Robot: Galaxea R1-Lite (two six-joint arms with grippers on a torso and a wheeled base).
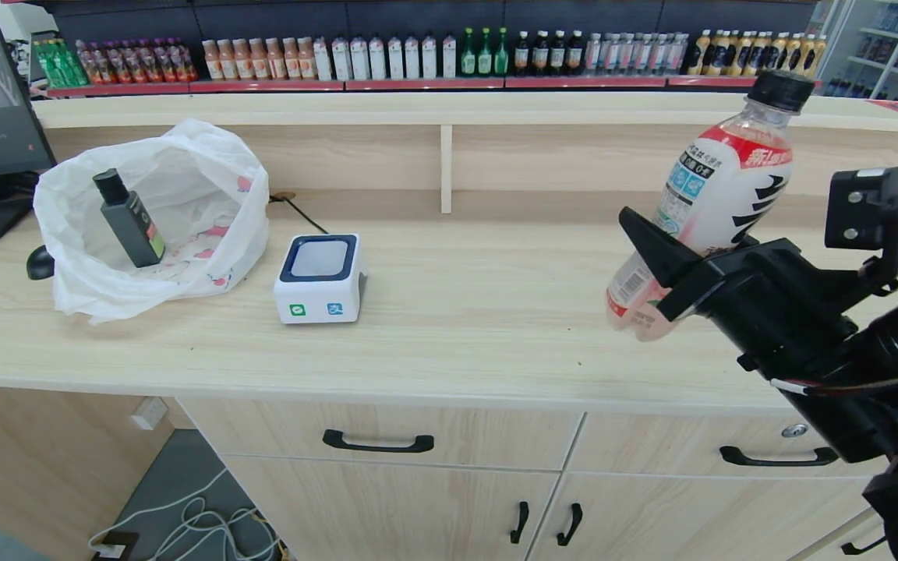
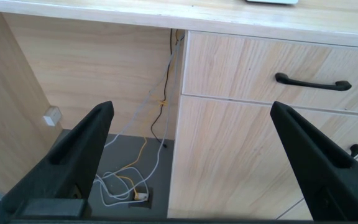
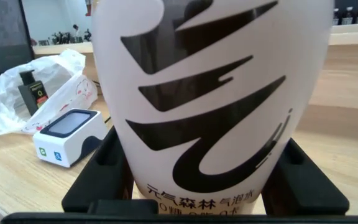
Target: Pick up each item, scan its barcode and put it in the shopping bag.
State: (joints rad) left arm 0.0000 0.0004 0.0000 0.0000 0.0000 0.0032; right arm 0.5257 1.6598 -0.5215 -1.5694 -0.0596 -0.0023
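Bottle (image 1: 718, 179) is clamped by right gripper (image 1: 679, 261), seemingly raised above counter (image 1: 457, 327), right; left gripper (image 2: 191, 109) is spread wide, empty.

Shop: drinks shelves (image 1: 433, 82), checkout counter (image 1: 496, 327), scanner (image 1: 318, 278)

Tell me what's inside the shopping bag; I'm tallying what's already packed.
One dark bottle with a black cap stands tilted in the white shopping bag. The bag's front wall hides its bottom, so anything lying flat there cannot be seen.

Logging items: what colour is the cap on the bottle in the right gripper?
Black cap on the bottle, best seen in the head view.
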